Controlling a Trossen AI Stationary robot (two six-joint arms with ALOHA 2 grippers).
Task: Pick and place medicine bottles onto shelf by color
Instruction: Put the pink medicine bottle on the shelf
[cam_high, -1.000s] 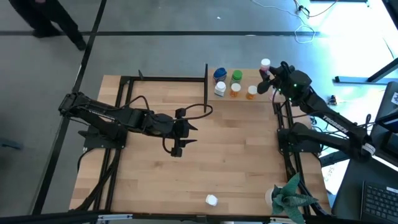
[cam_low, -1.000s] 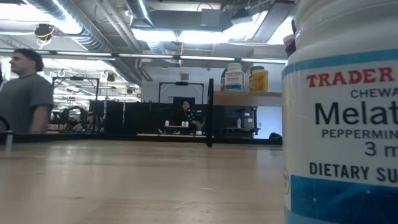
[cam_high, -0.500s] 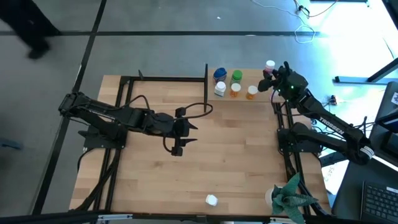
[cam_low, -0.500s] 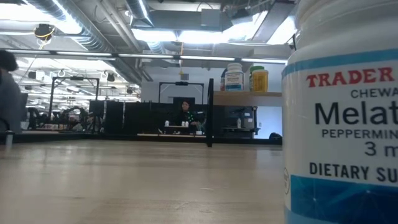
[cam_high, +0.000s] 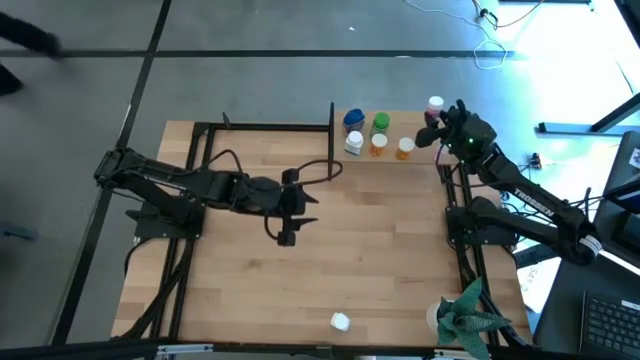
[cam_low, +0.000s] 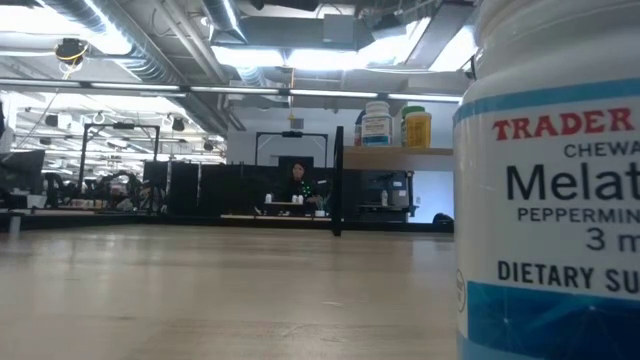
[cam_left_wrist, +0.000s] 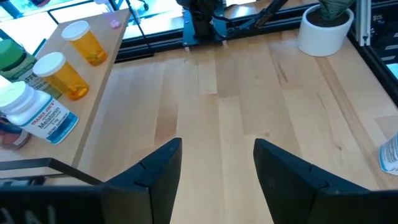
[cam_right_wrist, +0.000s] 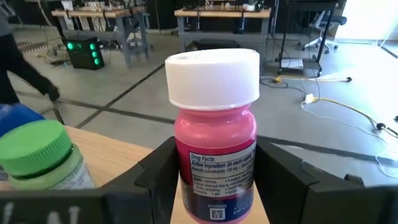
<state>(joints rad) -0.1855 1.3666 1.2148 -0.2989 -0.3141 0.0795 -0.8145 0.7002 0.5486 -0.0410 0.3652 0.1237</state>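
From above, the right fingers (cam_high: 434, 122) are seen closed around an upright pink bottle (cam_high: 433, 108) over the shelf's (cam_high: 412, 157) end; five bottles stand there. The low view is half blocked by a white bottle (cam_low: 550, 190). The left fingers (cam_left_wrist: 217, 168) are spread, empty, above the tabletop (cam_left_wrist: 249, 93).

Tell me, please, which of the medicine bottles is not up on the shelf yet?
The white bottle lying alone at the table's near edge; the pink one is still held over the shelf's end, and the others stand together on the shelf.
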